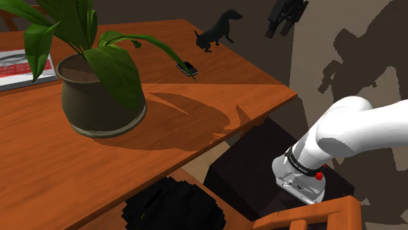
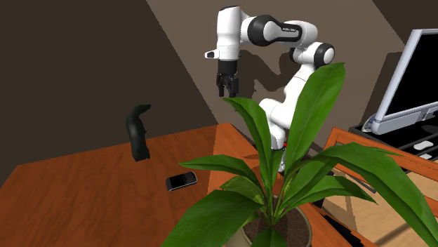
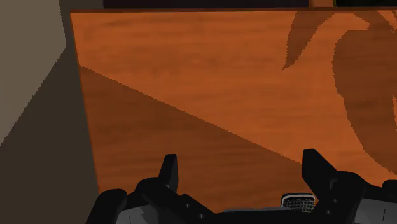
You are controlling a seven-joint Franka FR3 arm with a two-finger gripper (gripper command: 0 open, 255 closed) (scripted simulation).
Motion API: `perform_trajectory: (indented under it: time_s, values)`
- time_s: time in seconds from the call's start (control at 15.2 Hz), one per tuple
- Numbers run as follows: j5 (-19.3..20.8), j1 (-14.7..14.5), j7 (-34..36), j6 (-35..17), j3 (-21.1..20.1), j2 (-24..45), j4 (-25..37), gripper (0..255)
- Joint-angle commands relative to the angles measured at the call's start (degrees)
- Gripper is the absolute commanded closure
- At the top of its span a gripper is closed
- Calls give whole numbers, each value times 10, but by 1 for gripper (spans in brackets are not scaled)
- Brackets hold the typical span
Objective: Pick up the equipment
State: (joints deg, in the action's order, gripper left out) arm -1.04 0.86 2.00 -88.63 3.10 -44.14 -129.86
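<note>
By the desk's (image 1: 196, 111) far edge, near the dog figurine (image 1: 218, 29) — dark phone (image 1: 187, 68), flat, long axis skewed to that edge. Well below gripper (image 1: 286, 23), hanging high over the desk's corner, fingers spread, empty.

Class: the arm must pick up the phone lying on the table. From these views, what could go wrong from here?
1. The phone lies flat on the table, so the open gripper, now high above, may strike the wood or slip off its thin edges.
2. A long plant leaf arches down with its tip short of the phone, so a finger could snag it.
3. The dog figurine stands nearby and might get knocked.
</note>
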Motion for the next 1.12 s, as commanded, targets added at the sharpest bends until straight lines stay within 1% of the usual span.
perform_trajectory:
  time_s: [0.0, 0.53, 1.06]
  values:
    - [0, 0, 0, 0, 0, 0, 0, 0]
    - [-19, -20, 15, -109, -26, 144, 23, 0]
    - [-28, -36, 29, -189, -49, 306, 93, 0]
